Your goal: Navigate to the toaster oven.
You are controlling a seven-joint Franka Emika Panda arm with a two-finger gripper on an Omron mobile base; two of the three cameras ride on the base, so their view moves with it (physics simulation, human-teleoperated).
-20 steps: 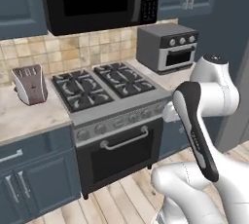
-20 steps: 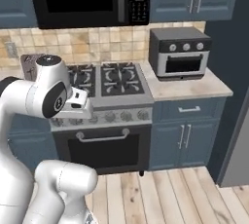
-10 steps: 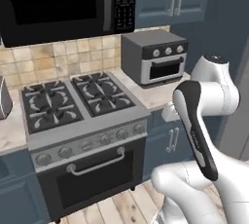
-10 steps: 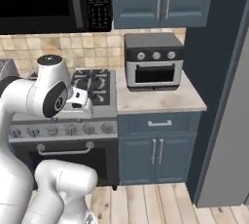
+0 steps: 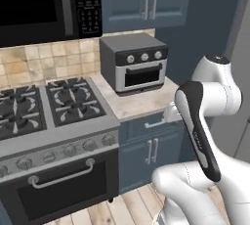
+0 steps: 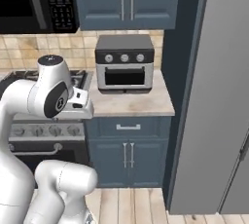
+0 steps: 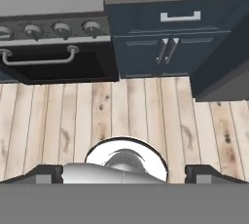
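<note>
One toaster oven (image 6: 124, 63) on the surface (image 6: 130, 102), right of the stove (image 5: 46, 109), which the left edge cuts off. We see the fingers (image 7: 124, 174) spread wide, holding nothing. Since earlier, our view has shifted right; the slot toaster is gone from frame.

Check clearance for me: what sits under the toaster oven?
The toaster oven stands on a beige stone counter; below are a drawer and cabinet doors. Their contents are hidden.
</note>
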